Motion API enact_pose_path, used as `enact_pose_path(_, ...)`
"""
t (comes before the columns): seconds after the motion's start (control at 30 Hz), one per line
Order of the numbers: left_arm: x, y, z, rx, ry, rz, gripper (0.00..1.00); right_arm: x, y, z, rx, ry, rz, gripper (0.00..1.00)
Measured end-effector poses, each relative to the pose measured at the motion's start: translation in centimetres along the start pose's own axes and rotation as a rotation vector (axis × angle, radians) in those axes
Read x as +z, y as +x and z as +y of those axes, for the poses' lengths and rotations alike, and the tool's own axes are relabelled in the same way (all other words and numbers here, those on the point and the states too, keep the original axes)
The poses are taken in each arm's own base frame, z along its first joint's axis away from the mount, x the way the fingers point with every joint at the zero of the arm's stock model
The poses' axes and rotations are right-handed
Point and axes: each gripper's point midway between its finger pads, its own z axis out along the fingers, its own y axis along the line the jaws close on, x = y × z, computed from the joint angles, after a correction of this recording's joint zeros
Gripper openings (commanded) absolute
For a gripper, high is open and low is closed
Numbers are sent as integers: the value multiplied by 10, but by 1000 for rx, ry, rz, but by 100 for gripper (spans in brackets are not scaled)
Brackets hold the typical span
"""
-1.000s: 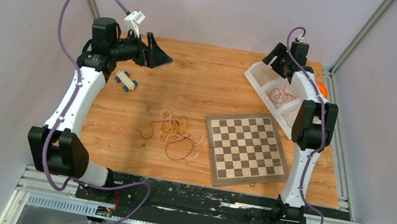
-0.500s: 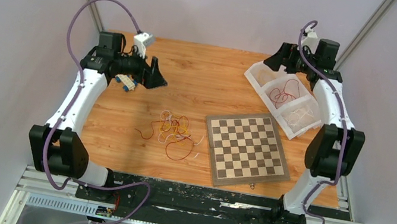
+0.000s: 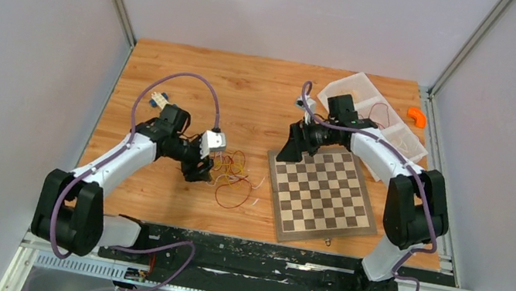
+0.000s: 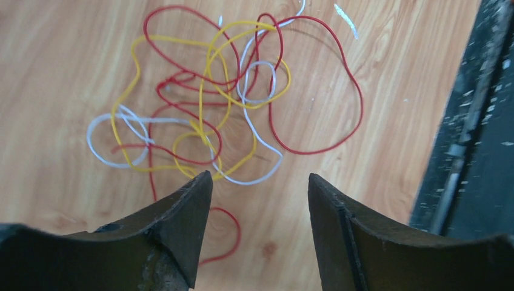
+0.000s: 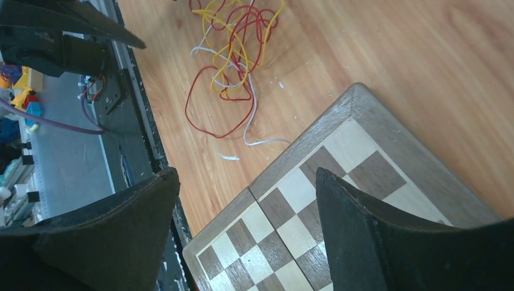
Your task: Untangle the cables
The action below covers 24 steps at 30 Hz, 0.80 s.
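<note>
The cables (image 3: 231, 172) are a tangle of thin red, yellow and white wires lying on the wooden table, left of the chessboard (image 3: 321, 195). My left gripper (image 3: 201, 172) is open and empty, low at the tangle's left edge. In the left wrist view the tangle (image 4: 212, 103) lies just beyond the open gripper (image 4: 260, 176), and one red loop runs between the fingers. My right gripper (image 3: 290, 153) is open and empty over the chessboard's far left corner. In the right wrist view the gripper (image 5: 245, 171) hangs over the board (image 5: 339, 200), with the tangle (image 5: 236, 48) farther off.
A white divided bin (image 3: 363, 78) stands at the back right, partly under my right arm. An orange piece (image 3: 417, 116) lies beside it. A small blue and white toy (image 3: 159, 99) lies at the back left. The table's black front edge (image 4: 473, 121) is close to the tangle.
Both arms have swung from the back of the table to the middle. The left gripper came down to the tangle. The right gripper left the bin and now hangs over the chessboard's corner.
</note>
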Motion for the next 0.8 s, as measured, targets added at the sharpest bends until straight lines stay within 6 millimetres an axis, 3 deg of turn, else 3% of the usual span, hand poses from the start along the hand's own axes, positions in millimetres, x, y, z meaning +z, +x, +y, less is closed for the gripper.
enact_pose_path(0.2, 20, 3, 7, 242, -25, -5, 59, 10, 11, 3, 16, -19, 35, 81)
enact_pose_path(0.47, 36, 2, 33, 256, -96, 9, 53, 12, 11, 5, 14, -23, 37, 84)
enact_pose_path(0.8, 39, -1, 52, 233, -186, 24, 70, 13, 10, 5, 9, -24, 35, 86)
